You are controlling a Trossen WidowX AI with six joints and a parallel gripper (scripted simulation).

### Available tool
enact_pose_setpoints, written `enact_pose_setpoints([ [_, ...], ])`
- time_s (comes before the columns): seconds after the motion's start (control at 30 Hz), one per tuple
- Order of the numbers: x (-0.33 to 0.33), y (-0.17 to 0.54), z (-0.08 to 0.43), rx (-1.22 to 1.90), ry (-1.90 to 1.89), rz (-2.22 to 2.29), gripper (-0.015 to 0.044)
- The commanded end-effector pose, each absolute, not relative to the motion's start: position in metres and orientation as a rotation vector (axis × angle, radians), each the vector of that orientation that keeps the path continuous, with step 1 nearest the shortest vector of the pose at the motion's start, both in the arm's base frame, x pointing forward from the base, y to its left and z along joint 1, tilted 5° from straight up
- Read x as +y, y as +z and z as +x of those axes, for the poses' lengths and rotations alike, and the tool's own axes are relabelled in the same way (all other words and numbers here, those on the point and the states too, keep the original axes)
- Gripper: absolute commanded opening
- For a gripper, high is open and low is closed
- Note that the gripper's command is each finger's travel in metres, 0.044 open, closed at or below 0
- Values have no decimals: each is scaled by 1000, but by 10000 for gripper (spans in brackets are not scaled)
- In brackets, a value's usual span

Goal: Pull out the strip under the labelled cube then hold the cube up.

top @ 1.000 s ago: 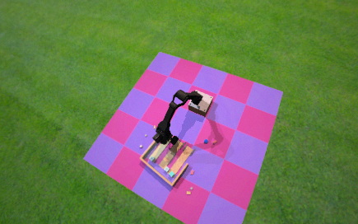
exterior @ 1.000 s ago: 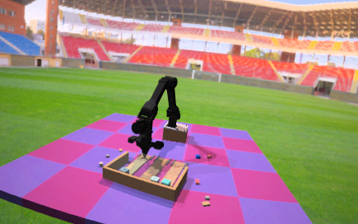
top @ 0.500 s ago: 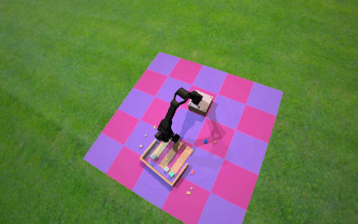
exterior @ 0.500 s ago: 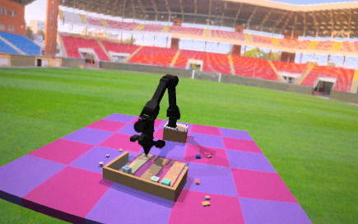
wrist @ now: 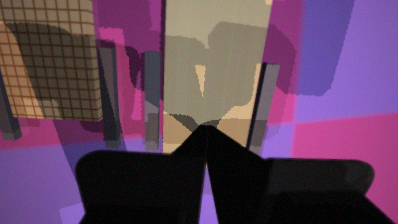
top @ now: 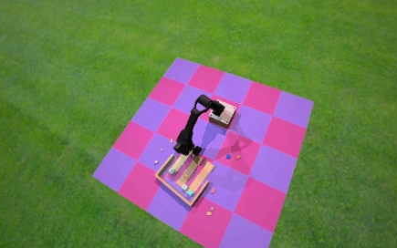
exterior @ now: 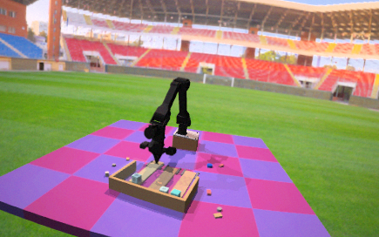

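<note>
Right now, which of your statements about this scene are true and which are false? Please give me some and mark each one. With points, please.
1. The gripper [top: 197,154] [exterior: 157,161] [wrist: 205,131] has its fingers closed together. True.
2. The gripper is lifting a cube. False: it holds nothing, and its tip is at the end of the pale strip [top: 179,162] [exterior: 148,172] [wrist: 215,15].
3. The wooden tray [top: 174,191] [exterior: 146,192] has three strips in it. True.
4. The blue piece [top: 228,156] [exterior: 210,165] lies inside the tray. False: it lies outside, on the checkered mat [top: 279,132] [exterior: 71,192].
</note>
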State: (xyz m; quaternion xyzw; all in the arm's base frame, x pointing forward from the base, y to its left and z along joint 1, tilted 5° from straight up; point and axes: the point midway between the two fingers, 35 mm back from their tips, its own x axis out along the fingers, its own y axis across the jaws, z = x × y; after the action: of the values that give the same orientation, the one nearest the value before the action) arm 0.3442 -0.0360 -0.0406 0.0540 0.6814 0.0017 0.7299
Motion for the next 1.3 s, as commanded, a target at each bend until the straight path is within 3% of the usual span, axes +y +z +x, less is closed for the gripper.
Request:
enact_pose_setpoints([
  [0.0,-35,-48,329,1531,3,121,0],
  [1.27,-30,-51,279,1536,3,121,0],
])
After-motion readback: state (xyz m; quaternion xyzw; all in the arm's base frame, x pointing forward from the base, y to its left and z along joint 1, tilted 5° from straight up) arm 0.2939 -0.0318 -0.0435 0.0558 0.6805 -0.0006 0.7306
